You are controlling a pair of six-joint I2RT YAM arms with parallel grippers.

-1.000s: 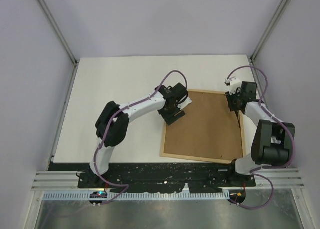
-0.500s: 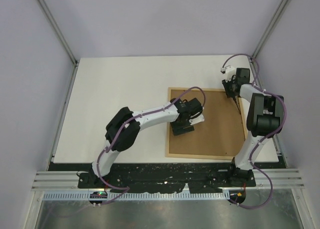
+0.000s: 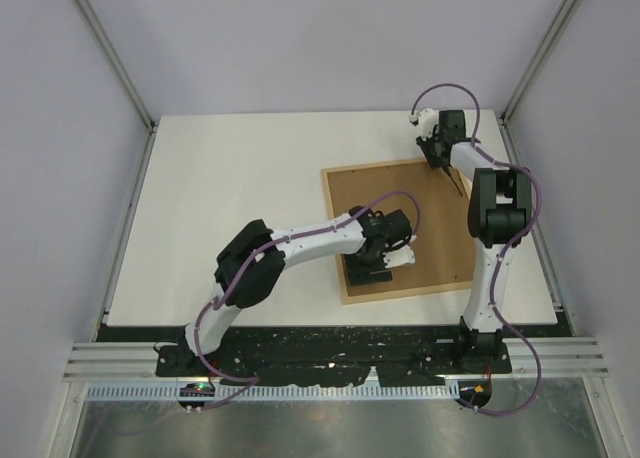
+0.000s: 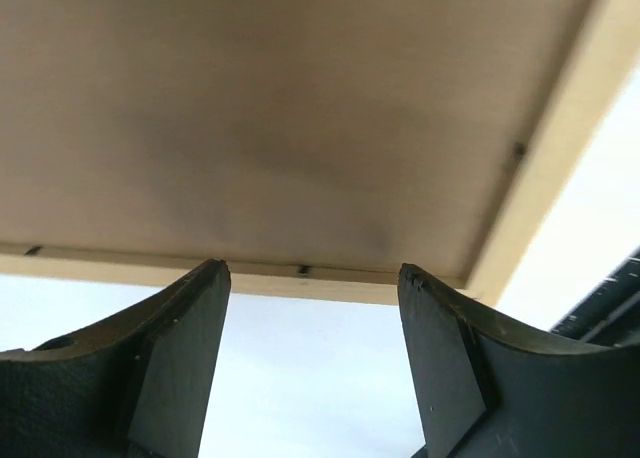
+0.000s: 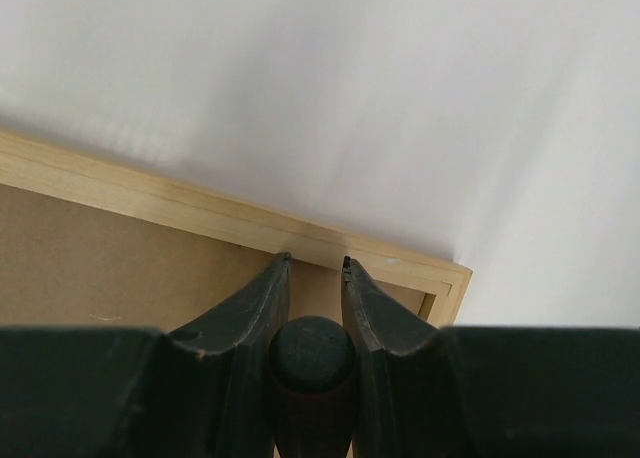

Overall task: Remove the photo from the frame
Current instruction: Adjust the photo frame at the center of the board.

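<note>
The white table (image 3: 230, 198) carries the frame (image 3: 430, 203), brown back upward.

**Left arm** (image 3: 310, 236) and **right arm** (image 3: 488, 270): white tubular links are joined by bulky black joint housings, and each arm is bolted to the black base plate (image 3: 330, 343). The white links nearest the base plate are slimmer than the black housings above them.

**Left cable** (image 3: 388, 192) and **right cable** (image 3: 445, 86): both are purple. Each is run along its arm's links and is left in a free loop at the wrist, far from the base plate.

**Left gripper** (image 4: 312, 271) and **right gripper** (image 5: 315, 261), at the ends farthest from the base plate: the bodies are matt black. Two dark wedge-shaped left fingers (image 4: 180, 358) are tapered to blunt tips. Small pale nicks are seen on the right fingers (image 5: 235, 323).
</note>
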